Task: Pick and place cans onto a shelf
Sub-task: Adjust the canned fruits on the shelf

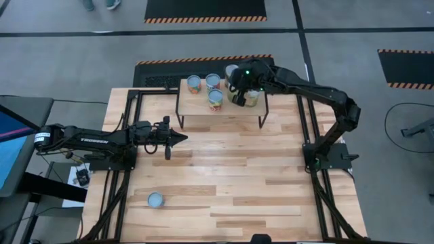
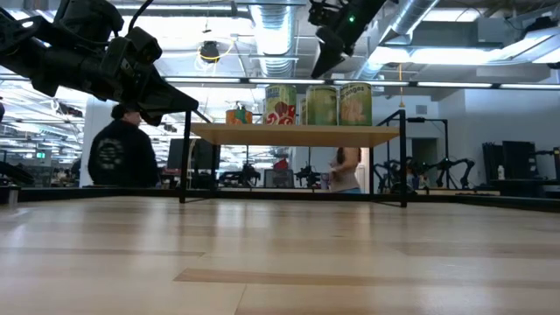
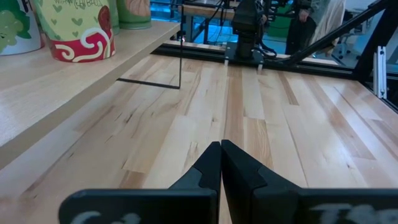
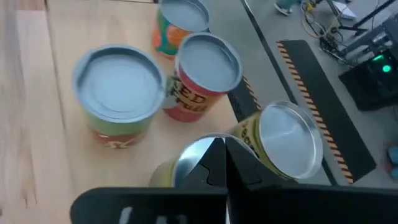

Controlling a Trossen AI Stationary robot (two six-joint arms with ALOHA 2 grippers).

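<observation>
Left gripper point(image 1: 182, 138): fingers closed, empty, above the table point(image 1: 237, 183), just in front of the shelf point(image 1: 196, 110); one lone can point(image 1: 155, 199) stands well apart, near the table's front edge. Right gripper point(image 1: 239, 97): fingers closed, empty, poised over the shelf's right end, directly above two cans point(image 4: 283, 140) among six standing there

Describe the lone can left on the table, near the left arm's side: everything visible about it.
The lone can shows only in the high view, seen from straight above. It is a small round tin standing upright on the wooden plank table, showing a pale silvery-blue lid with a raised rim. Its side and label are hidden from this angle. It stands in the near-left part of the table, beside the black frame rail, far from the shelf. Nothing touches it but the tabletop; neither gripper is near.
</observation>
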